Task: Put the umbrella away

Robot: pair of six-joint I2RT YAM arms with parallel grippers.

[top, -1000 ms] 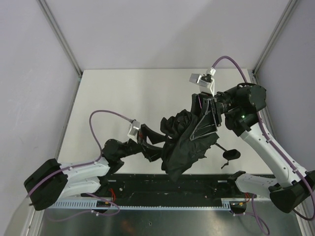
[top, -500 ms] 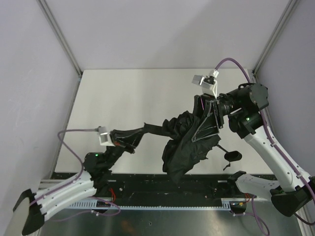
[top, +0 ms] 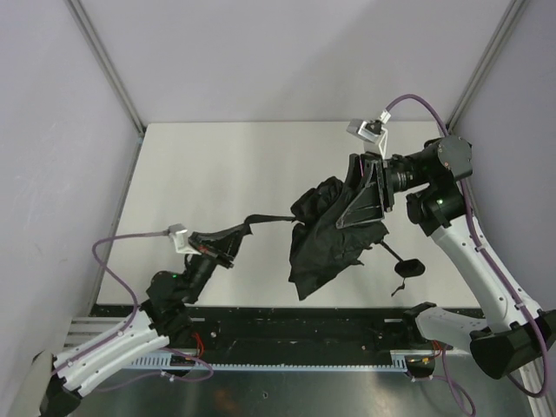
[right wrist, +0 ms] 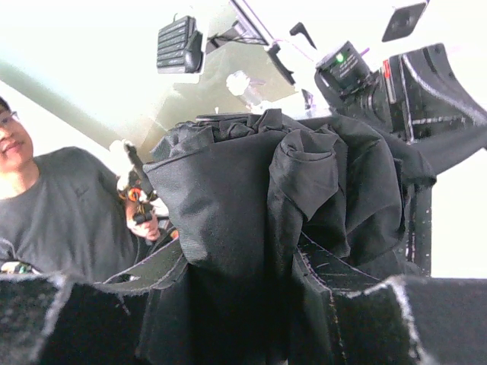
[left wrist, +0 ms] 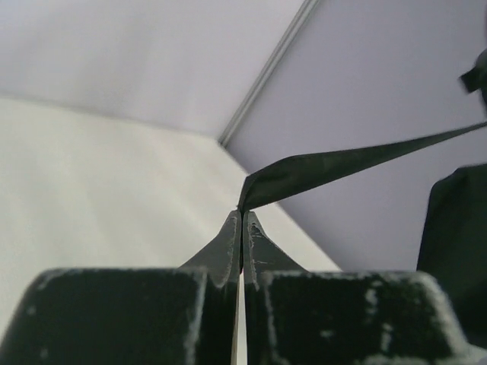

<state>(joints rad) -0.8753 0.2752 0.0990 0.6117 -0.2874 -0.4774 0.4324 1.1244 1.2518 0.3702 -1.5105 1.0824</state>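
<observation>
Roughly midway, we judge: umbrella (top: 334, 239) collapsed but loose, off the table, centre-right of top view, clamped by right gripper (top: 369, 201). Our left gripper (top: 224, 246), pressed together, pinches its fabric strip (top: 265, 219) taut. Wrapping and stowing are left.

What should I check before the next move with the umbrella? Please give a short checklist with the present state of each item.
1. The left end effector is shut on the fabric strip: ok.
2. The fabric strip runs taut to the umbrella: ok.
3. The right end effector clamps the umbrella bundle: ok.
4. The canopy folds are gathered tightly: not ok, loose folds hang below.
5. The wrist strap is clear of the right arm: cannot tell.
</observation>
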